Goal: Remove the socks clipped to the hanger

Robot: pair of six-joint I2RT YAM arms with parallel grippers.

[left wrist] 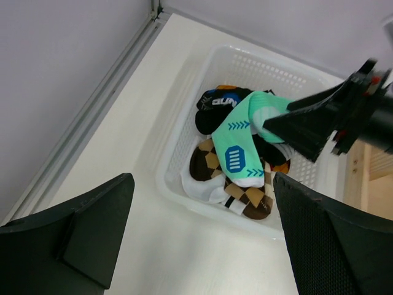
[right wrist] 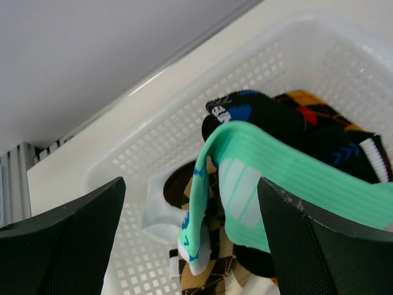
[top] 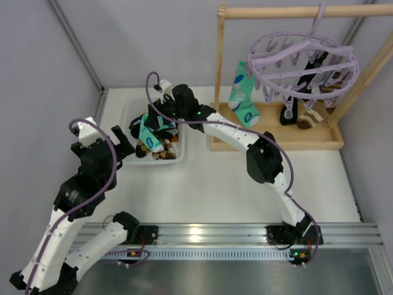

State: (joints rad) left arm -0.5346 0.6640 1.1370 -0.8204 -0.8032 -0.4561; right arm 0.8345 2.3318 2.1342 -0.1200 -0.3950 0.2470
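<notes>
Beneath right gripper (right wrist: 191, 184), fingers spread wide: mint sock (right wrist: 276, 178) draped in basket (right wrist: 153, 141). Left gripper (left wrist: 202, 178) nearby, agape, empty. Teal sock (top: 244, 98) clipped on hanger (top: 307, 44), well to right gripper's right.

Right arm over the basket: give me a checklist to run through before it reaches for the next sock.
1. Right fingers open: ok, spread wide.
2. Mint sock free of those fingers: cannot tell, its cuff lies right at one tip.
3. Mint sock inside the basket: ok, on the pile.
4. Left fingers open: ok.
5. Hanger emptied: not ok, another mint sock and dark socks hang from it.
</notes>
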